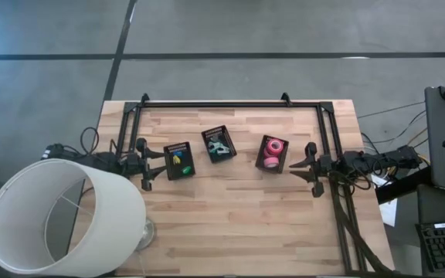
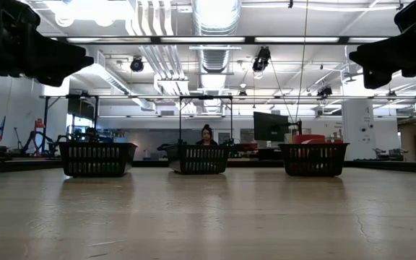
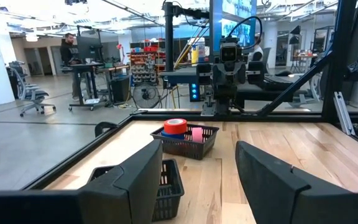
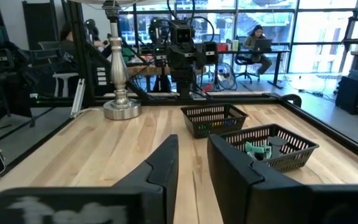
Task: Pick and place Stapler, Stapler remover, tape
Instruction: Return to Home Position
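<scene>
Three black mesh bins stand in a row across the table's middle. The left bin [image 1: 179, 161] holds small yellow, green and blue staplers. The middle bin [image 1: 219, 144] holds teal stapler removers [image 4: 257, 149]. The right bin [image 1: 273, 153] holds the tape [image 3: 175, 125], red and pink rolls lying inside it. My left gripper [image 1: 154, 166] hovers level just left of the left bin, half open, with nothing between its fingers [image 3: 138, 171]. My right gripper [image 1: 298, 168] hovers level just right of the tape bin, open by a narrow gap [image 4: 192, 149] and holding nothing.
A large white lampshade [image 1: 52, 216] overhangs the table's near left corner, and its metal base [image 4: 122, 107] stands on the wood. A black frame [image 1: 230, 103] runs along the far edge and both sides. People sit at desks in the room beyond.
</scene>
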Robot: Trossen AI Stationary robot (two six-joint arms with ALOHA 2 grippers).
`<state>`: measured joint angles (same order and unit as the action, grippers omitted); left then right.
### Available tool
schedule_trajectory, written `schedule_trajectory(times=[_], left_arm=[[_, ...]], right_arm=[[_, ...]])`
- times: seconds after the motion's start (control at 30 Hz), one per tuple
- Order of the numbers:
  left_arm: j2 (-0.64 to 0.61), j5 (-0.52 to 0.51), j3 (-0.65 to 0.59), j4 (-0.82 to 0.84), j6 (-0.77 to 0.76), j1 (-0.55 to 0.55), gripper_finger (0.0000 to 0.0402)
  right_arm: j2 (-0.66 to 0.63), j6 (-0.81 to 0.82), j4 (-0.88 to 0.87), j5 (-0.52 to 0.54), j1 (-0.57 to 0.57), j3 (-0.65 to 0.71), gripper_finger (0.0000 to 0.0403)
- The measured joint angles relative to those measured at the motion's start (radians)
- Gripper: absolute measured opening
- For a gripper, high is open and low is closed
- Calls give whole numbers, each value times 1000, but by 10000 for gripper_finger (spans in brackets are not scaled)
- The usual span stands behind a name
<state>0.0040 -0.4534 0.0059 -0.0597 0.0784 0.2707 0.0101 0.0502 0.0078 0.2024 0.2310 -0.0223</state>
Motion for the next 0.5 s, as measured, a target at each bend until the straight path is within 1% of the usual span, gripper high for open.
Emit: schedule_trajectory(times=[0.33,0.5], left_arm=[[0,0,0,0,0,1,209],[0,0,0,0,0,0,209]], right_arm=[[0,-1,0,0,0,0,68],[0,-1,0,0,0,0,71]])
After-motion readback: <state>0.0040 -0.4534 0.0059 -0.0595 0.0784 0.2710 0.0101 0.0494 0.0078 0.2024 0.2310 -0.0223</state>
